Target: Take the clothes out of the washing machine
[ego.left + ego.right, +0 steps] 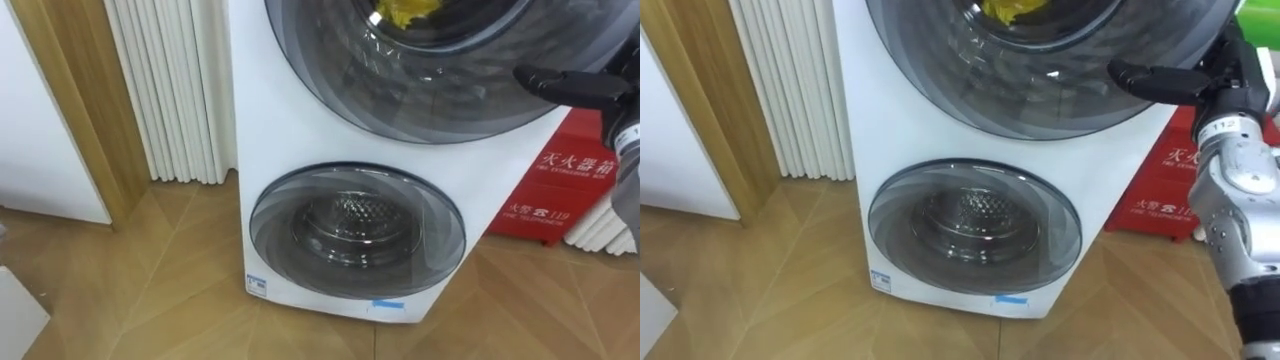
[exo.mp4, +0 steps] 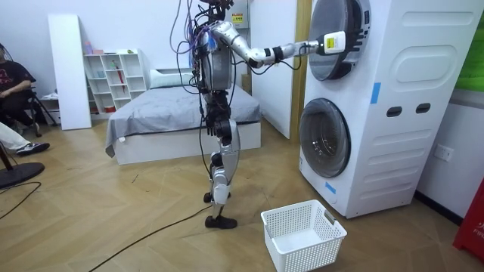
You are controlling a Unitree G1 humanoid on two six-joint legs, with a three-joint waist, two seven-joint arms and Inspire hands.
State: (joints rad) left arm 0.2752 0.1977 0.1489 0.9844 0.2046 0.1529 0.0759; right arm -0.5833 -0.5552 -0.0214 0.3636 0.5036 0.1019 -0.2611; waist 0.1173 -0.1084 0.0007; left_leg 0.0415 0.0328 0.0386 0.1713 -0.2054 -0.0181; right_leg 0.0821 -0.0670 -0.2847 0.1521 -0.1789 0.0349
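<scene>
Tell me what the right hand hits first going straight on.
Probably the upper door: the right hand points its straight fingers across the glass, with nothing between. Depth is unclear; it may already touch.

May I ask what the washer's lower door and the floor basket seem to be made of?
Lower door: seemingly tinted glass or clear plastic, glossy; the drum shows through. Basket: probably white plastic, matte, with a grid of holes.

The closed upper door (image 1: 1040, 90), top centre, walls the yellow cloth (image 1: 1015, 8) off behind glass, with the right robot hand (image 1: 1155, 80) flat at its right rim. The lower door (image 1: 975, 225) is closed too. A red box (image 1: 1165, 190) crowds the right edge. Bare floor (image 2: 151, 227) surrounds the white basket (image 2: 310, 254), lower middle of the room view.
</scene>
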